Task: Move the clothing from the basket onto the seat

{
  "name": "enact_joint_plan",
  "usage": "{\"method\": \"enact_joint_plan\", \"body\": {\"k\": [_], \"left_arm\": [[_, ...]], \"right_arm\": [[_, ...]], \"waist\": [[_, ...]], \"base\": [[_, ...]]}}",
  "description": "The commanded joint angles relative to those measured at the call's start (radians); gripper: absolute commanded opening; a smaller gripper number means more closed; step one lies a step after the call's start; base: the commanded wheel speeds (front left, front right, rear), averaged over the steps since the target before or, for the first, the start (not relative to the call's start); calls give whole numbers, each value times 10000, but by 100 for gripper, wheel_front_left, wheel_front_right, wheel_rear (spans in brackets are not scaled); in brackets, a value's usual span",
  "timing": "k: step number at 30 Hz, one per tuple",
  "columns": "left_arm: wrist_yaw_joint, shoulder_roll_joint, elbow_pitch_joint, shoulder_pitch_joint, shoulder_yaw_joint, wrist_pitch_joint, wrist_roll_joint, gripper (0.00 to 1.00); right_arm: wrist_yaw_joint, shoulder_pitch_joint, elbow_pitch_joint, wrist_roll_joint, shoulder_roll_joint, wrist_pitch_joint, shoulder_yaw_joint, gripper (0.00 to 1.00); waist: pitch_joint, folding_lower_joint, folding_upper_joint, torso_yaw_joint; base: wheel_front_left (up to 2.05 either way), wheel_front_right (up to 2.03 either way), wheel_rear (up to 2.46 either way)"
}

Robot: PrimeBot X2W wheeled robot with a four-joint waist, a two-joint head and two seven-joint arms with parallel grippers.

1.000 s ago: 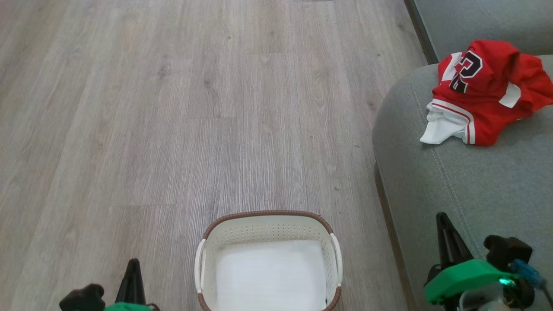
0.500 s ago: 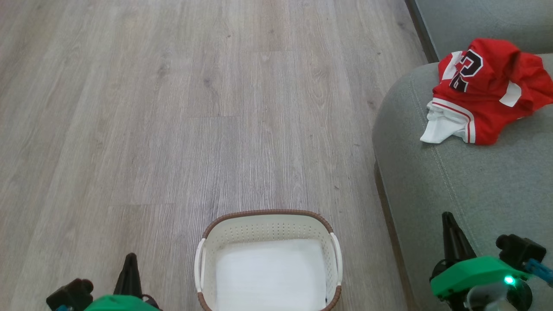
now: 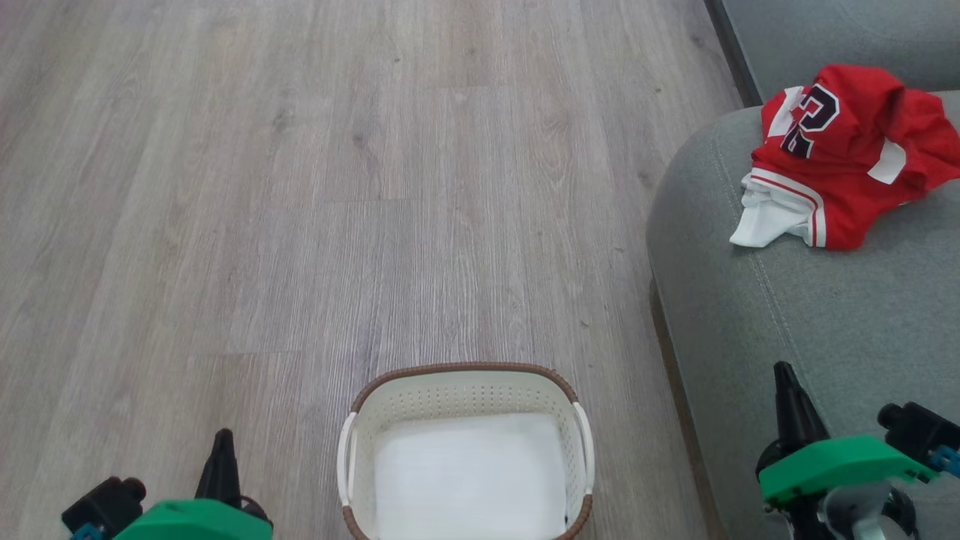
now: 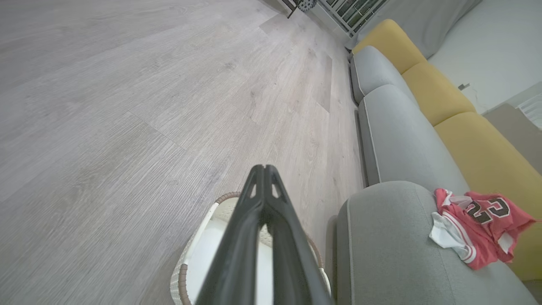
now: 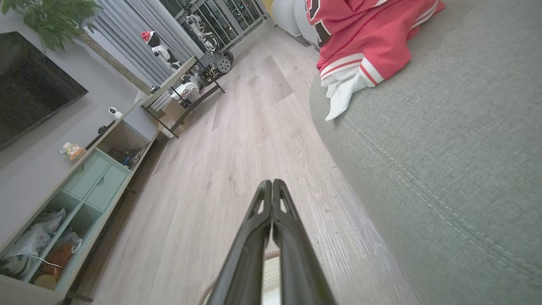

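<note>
The red and white clothing [image 3: 844,154] lies bunched on the grey-green seat [image 3: 795,322] at the upper right, its black-and-white number facing up; it also shows in the left wrist view [image 4: 478,226] and the right wrist view [image 5: 360,42]. The white basket [image 3: 465,390] with a brown rim stands on the floor at bottom centre, its white bottom bare. My left gripper [image 3: 223,437] is shut at the lower left of the basket, holding nothing. My right gripper [image 3: 784,369] is shut over the seat's front part, well short of the clothing.
Grey wood-look floor [image 3: 337,187] spreads ahead and to the left. The sofa runs on with yellow back cushions [image 4: 449,101]. A low cabinet [image 5: 84,186] with shelves and a dark screen line the opposite wall, with a small table [image 5: 182,84] further off.
Both grippers have drawn slightly outward in the head view. The clothing and the basket have kept their places.
</note>
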Motion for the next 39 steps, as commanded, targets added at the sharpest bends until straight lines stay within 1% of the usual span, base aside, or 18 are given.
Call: {"method": "enact_joint_plan", "body": {"k": [1, 39], "left_arm": [[-105, 32, -284, -526, 217, 53, -216, 0], [-876, -97, -228, -1348, 934, 1146, -4101, 0]], "right_arm": [[31, -540, -387, 266, -20, 57, 9, 0], [56, -847, -534, 4668, -21, 1163, -246, 0]], "waist": [[3, 0, 0, 0], [116, 0, 0, -12]], "base": [[0, 0, 0], [0, 0, 0]]}}
